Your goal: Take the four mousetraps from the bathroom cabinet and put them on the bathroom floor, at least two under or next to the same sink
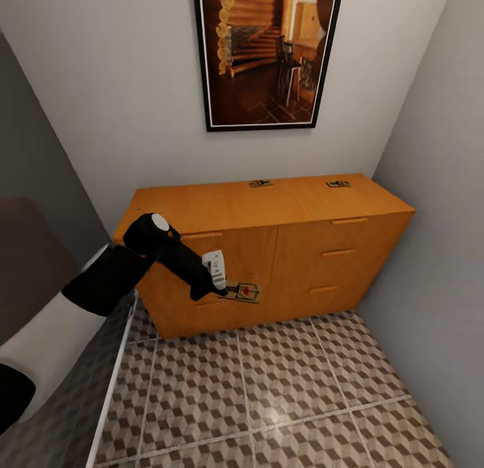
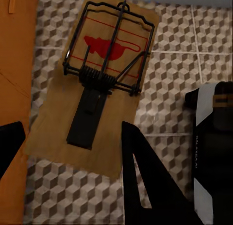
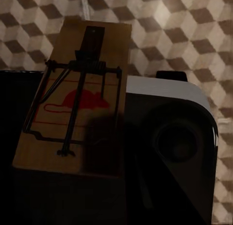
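Two mousetraps point(image 1: 261, 183) atop cabinet point(image 1: 302, 253) — cube-patterned bathroom floor point(image 1: 282, 387) below.

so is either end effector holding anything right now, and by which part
The left end effector holds a mousetrap by its plain end, away from the red spot. The right wrist view shows a second mousetrap close up; the grip itself is too dark to tell.

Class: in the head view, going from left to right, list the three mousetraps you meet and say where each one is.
Held mousetrap at left gripper, before the cabinet → left trap on cabinet top → right trap on top.
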Available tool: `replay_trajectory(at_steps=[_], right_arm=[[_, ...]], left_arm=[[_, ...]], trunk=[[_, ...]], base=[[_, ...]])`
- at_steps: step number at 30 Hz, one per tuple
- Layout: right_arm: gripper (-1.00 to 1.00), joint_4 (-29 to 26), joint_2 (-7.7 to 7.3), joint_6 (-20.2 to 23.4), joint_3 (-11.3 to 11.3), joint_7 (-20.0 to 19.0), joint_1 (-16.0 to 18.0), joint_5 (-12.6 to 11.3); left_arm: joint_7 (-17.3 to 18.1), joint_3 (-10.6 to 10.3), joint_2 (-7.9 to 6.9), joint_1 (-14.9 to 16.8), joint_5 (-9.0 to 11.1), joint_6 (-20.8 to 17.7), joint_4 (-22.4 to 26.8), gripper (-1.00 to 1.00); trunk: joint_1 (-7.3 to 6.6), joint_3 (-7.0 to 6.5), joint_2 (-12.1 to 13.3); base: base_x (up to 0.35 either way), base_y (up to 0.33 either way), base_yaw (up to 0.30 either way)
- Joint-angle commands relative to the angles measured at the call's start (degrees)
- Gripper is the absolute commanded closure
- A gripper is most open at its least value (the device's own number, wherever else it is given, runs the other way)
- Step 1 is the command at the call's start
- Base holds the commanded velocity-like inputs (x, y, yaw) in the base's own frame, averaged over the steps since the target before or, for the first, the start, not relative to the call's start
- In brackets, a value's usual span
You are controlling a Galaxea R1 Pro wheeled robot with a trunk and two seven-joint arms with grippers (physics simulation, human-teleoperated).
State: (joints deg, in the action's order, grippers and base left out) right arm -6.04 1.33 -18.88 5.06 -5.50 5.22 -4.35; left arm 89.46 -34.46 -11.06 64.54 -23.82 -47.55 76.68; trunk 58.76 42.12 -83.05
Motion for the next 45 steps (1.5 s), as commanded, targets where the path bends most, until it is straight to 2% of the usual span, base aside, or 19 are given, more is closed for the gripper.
replay_trajectory(at_steps=[1, 5, 8, 9, 14, 17, 19, 20, 22, 24, 26, 29, 31, 33, 35, 37, 39, 41, 45], right_arm=[[1.0, 0.1, -0.02, -0.2, 0.4, -0.3, 0.0, -0.7], [1.0, 0.1, -0.02, -0.2, 0.4, -0.2, 0.0, -0.6], [1.0, 0.0, -0.08, -0.2, 0.4, 0.0, 0.0, -0.5], [1.0, -0.1, -0.11, -0.2, 0.4, 0.0, 0.0, -0.5], [1.0, -0.4, -0.24, -0.2, 0.2, 0.1, 0.0, -0.6], [1.0, -0.6, -0.29, -0.2, 0.2, 0.1, 0.0, -0.6], [1.0, -1.4, -0.35, -0.2, 0.1, 0.2, 0.0, -0.6], [1.0, -1.9, -0.37, -0.2, 0.1, 0.2, 0.0, -0.6], [1.0, -2.6, -0.45, -0.2, 0.1, 0.2, 0.0, -0.6], [1.0, -2.9, -0.52, -0.2, 0.1, 0.2, 0.0, -0.6], [1.0, -3.6, -0.59, -0.2, 0.1, 0.2, 0.0, -0.6], [1.0, -5.3, -0.65, -0.2, 0.1, 0.3, 0.1, -0.5], [1.0, -6.1, -0.78, -0.2, 0.1, 0.4, 0.1, -0.5], [1.0, -6.8, -1.01, -0.2, 0.1, 0.4, 0.0, -0.5], [1.0, -7.3, -1.34, -0.2, 0.1, 0.4, 0.0, -0.5], [1.0, -7.6, -1.56, -0.2, 0.1, 0.4, 0.0, -0.6], [1.0, -7.8, -1.78, -0.2, 0.0, 0.4, 0.0, -0.6], [1.0, -7.9, -2.03, -0.2, 0.0, 0.4, 0.0, -0.6], [1.0, -8.0, -2.62, -0.2, 0.0, 0.5, 0.0, -0.6]], left_arm=[[0.5, -2.0, 0.08, 0.1, -0.5, -0.6, -0.6, 1.0], [0.5, -9.9, 0.94, 0.0, -0.5, -0.5, -4.1, 1.0], [0.5, -14.5, 2.33, -0.7, -0.4, -0.5, -9.0, 1.0], [-1.0, -15.5, 2.97, -1.7, -0.3, -0.3, -11.0, 1.0], [-13.5, -21.7, 7.02, -9.2, 0.0, 0.7, -22.4, 1.0], [-19.9, -25.8, 9.52, -15.1, -0.1, 5.3, -29.7, 1.0], [-29.1, -30.3, 11.59, -20.5, 0.0, 9.1, -38.2, 1.0], [-32.4, -31.4, 12.12, -21.9, 0.0, 10.0, -41.1, 1.0], [-39.1, -32.8, 13.05, -25.1, 0.3, 14.1, -48.3, 1.0], [-42.3, -33.1, 13.27, -27.1, 1.0, 19.6, -53.8, 1.0], [-44.6, -33.2, 13.2, -28.6, 2.9, 25.3, -59.2, 1.0], [-48.4, -33.2, 12.72, -30.4, 8.2, 31.3, -66.1, 1.0], [-52.4, -33.2, 12.1, -32.6, 13.3, 37.2, -71.6, 1.0], [-56.3, -33.2, 11.17, -35.2, 17.2, 44.0, -76.6, 1.0], [-59.0, -33.1, 9.49, -37.6, 19.3, 48.6, -79.2, 1.0], [-61.0, -33.1, 7.3, -39.8, 21.0, 50.9, -80.2, 1.0], [-63.7, -33.0, 5.27, -41.3, 25.1, 53.0, -80.6, 1.0], [-67.6, -32.9, 3.26, -42.3, 33.1, 56.6, -80.8, 1.0], [-72.4, -32.8, 0.19, -43.6, 52.7, 61.2, -81.0, 1.0]], trunk=[[-0.04, 0.04, 0.0], [-0.04, 0.04, 0.0], [-0.04, 0.04, 0.0], [-0.04, 0.04, 0.0], [-0.04, 0.04, 0.0], [-0.04, 0.04, 0.0], [-0.04, 0.04, 0.0], [-0.04, 0.04, 0.0], [-0.04, 0.04, 0.0], [-0.04, 0.04, 0.0], [-0.04, 0.04, 0.0], [-0.04, 0.04, 0.0], [-0.04, 0.04, 0.0], [-0.04, 0.04, 0.0], [-0.04, 0.04, 0.0], [-0.04, 0.04, 0.0], [-0.04, 0.04, 0.0], [-0.04, 0.04, 0.0], [-0.04, 0.04, 0.0]], base=[[-0.311, -0.096, 0.0], [-0.311, -0.095, 0.0], [-0.293, -0.095, 0.0], [-0.192, -0.074, 0.0], [-0.061, -0.023, 0.0], [-0.009, -0.003, 0.0], [-0.002, -0.001, 0.0], [0.0, 0.0, 0.0], [0.0, 0.0, 0.0], [0.0, 0.0, 0.0], [0.0, 0.0, 0.0], [0.0, 0.0, 0.0], [0.0, 0.0, 0.0], [0.0, 0.0, 0.0], [0.0, 0.0, 0.0], [0.0, 0.0, 0.0], [0.0, 0.0, 0.0], [0.0, 0.0, 0.0], [0.0, 0.0, 0.0]])
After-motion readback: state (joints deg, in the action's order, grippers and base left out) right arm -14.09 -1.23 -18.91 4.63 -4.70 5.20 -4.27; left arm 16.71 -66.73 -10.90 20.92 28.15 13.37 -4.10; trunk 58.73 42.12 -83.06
